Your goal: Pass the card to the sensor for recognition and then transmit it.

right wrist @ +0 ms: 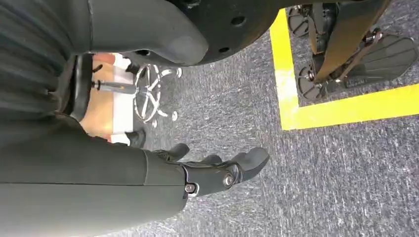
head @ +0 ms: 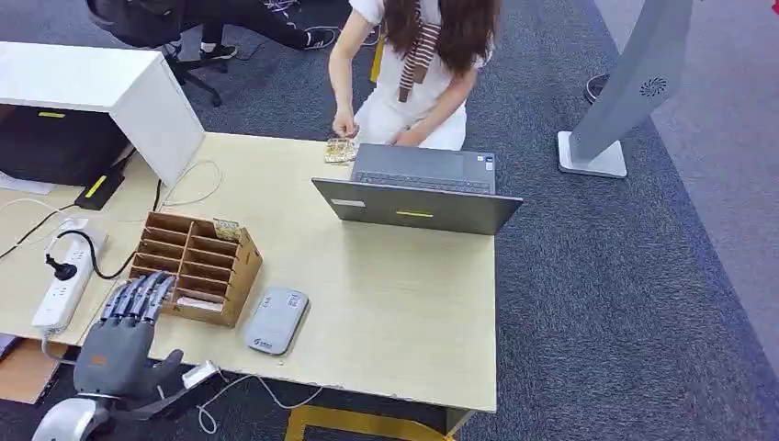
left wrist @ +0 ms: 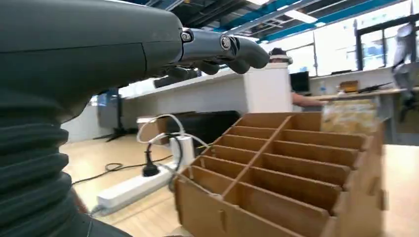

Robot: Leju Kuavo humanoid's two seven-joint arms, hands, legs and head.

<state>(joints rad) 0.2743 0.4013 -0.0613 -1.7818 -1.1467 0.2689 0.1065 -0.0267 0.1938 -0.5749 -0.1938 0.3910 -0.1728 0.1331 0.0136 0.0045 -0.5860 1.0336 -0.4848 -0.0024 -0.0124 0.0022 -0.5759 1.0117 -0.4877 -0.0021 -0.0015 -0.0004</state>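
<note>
A brown cardboard organizer [head: 195,266] with several slots stands on the left part of the table. One patterned card [head: 227,230] stands upright in a slot at its far edge; the left wrist view shows this card [left wrist: 351,116] blurred, beyond the organizer [left wrist: 296,168]. A flat grey sensor [head: 276,320] lies just right of the organizer. My left hand [head: 124,335] hovers at the organizer's near left corner with its fingers [left wrist: 232,47] stretched out, holding nothing. My right hand [right wrist: 217,173] hangs over the carpet, fingers loosely apart and empty.
An open grey laptop [head: 423,193] sits at the far side, where a person [head: 413,64] handles small packets [head: 340,152]. A white power strip [head: 64,285] with cables lies left of the organizer. A white box [head: 101,87] stands at the back left.
</note>
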